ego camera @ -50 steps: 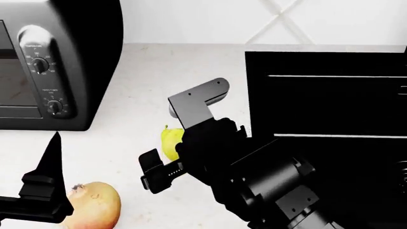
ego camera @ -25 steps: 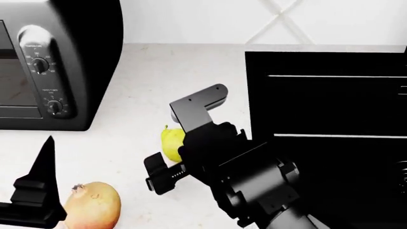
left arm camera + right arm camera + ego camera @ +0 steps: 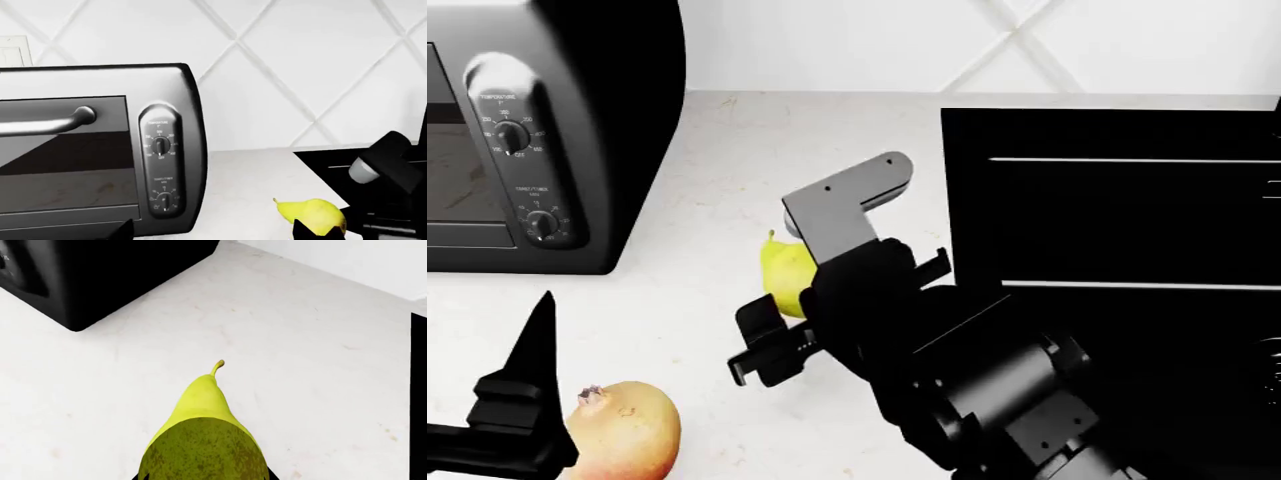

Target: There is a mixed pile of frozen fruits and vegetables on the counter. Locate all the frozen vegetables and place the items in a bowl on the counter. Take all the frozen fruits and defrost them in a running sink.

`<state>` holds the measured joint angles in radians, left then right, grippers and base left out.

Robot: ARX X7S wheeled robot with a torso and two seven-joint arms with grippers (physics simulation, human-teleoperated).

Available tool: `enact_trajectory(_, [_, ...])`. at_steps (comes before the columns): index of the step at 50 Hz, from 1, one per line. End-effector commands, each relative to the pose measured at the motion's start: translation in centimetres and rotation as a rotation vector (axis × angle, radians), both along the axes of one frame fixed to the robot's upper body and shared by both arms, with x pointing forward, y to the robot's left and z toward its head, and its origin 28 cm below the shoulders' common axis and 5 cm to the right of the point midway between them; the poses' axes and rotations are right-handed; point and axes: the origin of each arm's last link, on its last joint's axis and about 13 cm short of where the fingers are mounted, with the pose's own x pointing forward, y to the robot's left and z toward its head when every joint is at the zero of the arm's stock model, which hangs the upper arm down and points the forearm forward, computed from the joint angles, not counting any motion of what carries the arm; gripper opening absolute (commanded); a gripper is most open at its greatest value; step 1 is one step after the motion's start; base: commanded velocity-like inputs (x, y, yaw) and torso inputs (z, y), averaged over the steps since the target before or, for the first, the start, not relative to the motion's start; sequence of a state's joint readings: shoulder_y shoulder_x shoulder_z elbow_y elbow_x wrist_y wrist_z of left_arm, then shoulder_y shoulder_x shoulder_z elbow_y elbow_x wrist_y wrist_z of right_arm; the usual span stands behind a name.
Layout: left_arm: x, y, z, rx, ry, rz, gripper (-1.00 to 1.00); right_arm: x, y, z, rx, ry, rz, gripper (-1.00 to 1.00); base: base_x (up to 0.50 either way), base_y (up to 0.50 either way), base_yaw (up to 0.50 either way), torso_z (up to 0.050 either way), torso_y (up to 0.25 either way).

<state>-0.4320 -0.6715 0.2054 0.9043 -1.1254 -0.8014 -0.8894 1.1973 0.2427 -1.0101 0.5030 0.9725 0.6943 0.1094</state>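
- While nothing is being carried on the left side, the left gripper (image 3: 521, 400) hangs low over the table (image 3: 721, 170), just beside the round fruit (image 3: 627, 430); only one dark pointed finger shows clearly, so I cannot tell how far its fingers stand apart, and it has hold of nothing that I can see.
- That round tan fruit lies on the table in front of the toaster oven (image 3: 547, 130). I would judge it firm, smooth and liable to roll, so a hold across its widest part looks safest.
- Further right, the pear (image 3: 785, 270) is held in the right gripper, just off the table between the oven and the sink (image 3: 1108, 200), stem pointing away from the right arm.
- Frozen, it is likely hard, light and slick, and its tapering neck would slide out of a pinch. The fat lower body is the place to grip, across its width.
- The right gripper (image 3: 827, 320) sits right over the pear's thick end, which fills the foot of its wrist view (image 3: 200, 440). Its fingers are hidden there, and from the head it looks clamped on the pear.
- The sink is just beside the right arm, a short carry.
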Motion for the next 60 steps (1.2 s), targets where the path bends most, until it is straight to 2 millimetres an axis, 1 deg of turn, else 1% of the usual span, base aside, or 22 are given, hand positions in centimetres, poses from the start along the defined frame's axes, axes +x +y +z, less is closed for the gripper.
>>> enact_trajectory(1, [-0.9, 0.3, 1.1, 0.022, 0.066, -0.067, 1.0, -1.1, -1.2, 2.0, 0.016, -0.073, -0.008, -1.0, 0.0, 0.0, 0.0, 0.0, 0.0])
enact_trajectory(4, [-1.3, 0.8, 1.4, 0.075, 0.139, -0.081, 1.0, -1.1, -1.4, 1.9, 0.031, -0.072, -0.016, -1.0, 0.0, 0.0, 0.0, 0.0, 0.0])
enact_trajectory(6, [-1.3, 1.1, 1.7, 0.069, 0.146, -0.086, 1.0, -1.2, -1.5, 2.3, 0.055, -0.093, -0.026, -1.0, 0.0, 0.0, 0.0, 0.0, 0.0])
enact_trajectory(11, [-2.6, 1.9, 2.4, 0.031, 0.206, -0.097, 1.0, -2.2, -2.0, 5.2, 0.118, -0.186, -0.045, -1.0, 0.0, 0.0, 0.0, 0.0, 0.0])
enact_trajectory(12, [-3.2, 2.1, 2.4, 0.026, 0.23, -0.108, 1.0, -2.5, -2.1, 5.9, 0.131, -0.204, -0.045, -1.0, 0.0, 0.0, 0.0, 0.0, 0.0])
enact_trajectory(15, [-4.1, 2.7, 2.2, 0.029, 0.248, -0.11, 1.0, -3.3, -2.3, 7.2, 0.145, -0.239, -0.042, -1.0, 0.0, 0.0, 0.0, 0.0, 0.0])
enact_trajectory(18, [-3.6, 2.6, 1.4, 0.029, 0.272, -0.108, 1.0, -4.3, -2.4, 8.7, 0.17, -0.285, -0.039, -1.0, 0.0, 0.0, 0.0, 0.0, 0.0])
enact_trajectory(19, [-3.6, 2.6, 1.3, 0.029, 0.273, -0.108, 1.0, -4.4, -2.4, 8.8, 0.171, -0.29, -0.038, -1.0, 0.0, 0.0, 0.0, 0.0, 0.0])
enact_trajectory(23, [-2.8, 2.3, 0.6, 0.031, 0.3, -0.117, 1.0, -5.8, -2.6, 10.0, 0.185, -0.334, -0.028, -1.0, 0.0, 0.0, 0.0, 0.0, 0.0])
enact_trajectory(28, [-1.7, 1.6, -0.4, 0.041, 0.315, -0.123, 1.0, -6.9, -2.9, 10.3, 0.214, -0.365, -0.048, -1.0, 0.0, 0.0, 0.0, 0.0, 0.0])
enact_trajectory(30, [-1.3, 1.5, -0.8, 0.034, 0.322, -0.124, 1.0, -7.5, -3.1, 10.5, 0.233, -0.403, -0.075, -1.0, 0.0, 0.0, 0.0, 0.0, 0.0])
enact_trajectory(32, [-1.3, 1.6, -1.1, 0.033, 0.327, -0.124, 1.0, -8.2, -3.4, 10.7, 0.244, -0.417, -0.08, -1.0, 0.0, 0.0, 0.0, 0.0, 0.0])
enact_trajectory(34, [-0.7, 1.3, -1.4, 0.025, 0.334, -0.129, 1.0, -9.2, -3.8, 10.9, 0.254, -0.435, -0.09, -1.0, 0.0, 0.0, 0.0, 0.0, 0.0])
enact_trajectory(37, [-0.1, 1.1, -1.7, 0.022, 0.343, -0.137, 1.0, -10.1, -4.1, 11.0, 0.259, -0.452, -0.096, -1.0, 0.0, 0.0, 0.0, 0.0, 0.0])
enact_trajectory(42, [0.3, 1.0, -2.3, 0.017, 0.354, -0.141, 1.0, -10.5, -4.3, 11.0, 0.261, -0.455, -0.098, -1.0, 0.0, 0.0, 0.0, 0.0, 0.0])
enact_trajectory(44, [0.6, 1.0, -2.8, 0.014, 0.371, -0.142, 1.0, -10.6, -4.4, 10.9, 0.302, -0.432, -0.102, -1.0, 0.0, 0.0, 0.0, 0.0, 0.0])
enact_trajectory(46, [0.9, 1.0, -3.1, 0.017, 0.378, -0.135, 1.0, -10.8, -4.5, 10.8, 0.295, -0.437, -0.104, -1.0, 0.0, 0.0, 0.0, 0.0, 0.0])
enact_trajectory(52, [1.0, 0.9, -4.0, 0.006, 0.403, -0.168, 1.0, -11.5, -4.8, 11.7, 0.317, -0.461, -0.116, -1.0, 0.0, 0.0, 0.0, 0.0, 0.0])
enact_trajectory(60, [1.7, 0.5, -4.3, -0.001, 0.411, -0.187, 1.0, -11.4, -5.0, 11.0, 0.324, -0.441, -0.123, -1.0, 0.0, 0.0, 0.0, 0.0, 0.0])
